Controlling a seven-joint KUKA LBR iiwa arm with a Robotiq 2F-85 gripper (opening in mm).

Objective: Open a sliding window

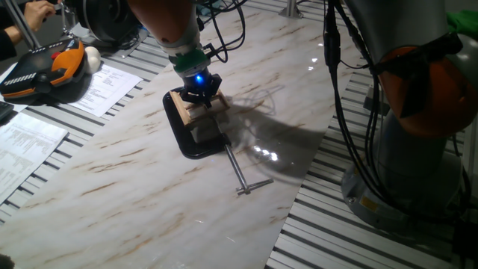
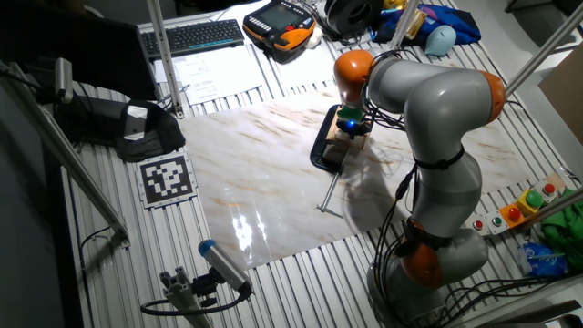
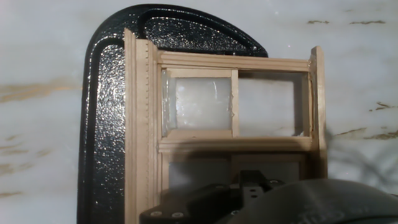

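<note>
The sliding window [image 3: 233,144] is a small tan wooden frame that fills the hand view, and two pale panes [image 3: 202,102] show side by side in its upper half. It rests on a black C-clamp [image 3: 106,124] that lies flat on the marble board. My gripper [image 1: 200,96] is down at the window [image 1: 197,113], its blue light on. In the hand view its dark body [image 3: 249,202] covers the window's lower edge, and the fingertips are hidden. From the other fixed view the gripper [image 2: 350,124] sits right over the window [image 2: 347,141].
The clamp's long steel screw [image 1: 239,170] sticks out across the marble board [image 1: 112,187] towards its near edge. A teach pendant [image 1: 41,69] and papers [image 1: 104,86] lie at the far left. The robot's base [image 1: 418,149] stands at the right. A keyboard [image 2: 191,36] sits at the back.
</note>
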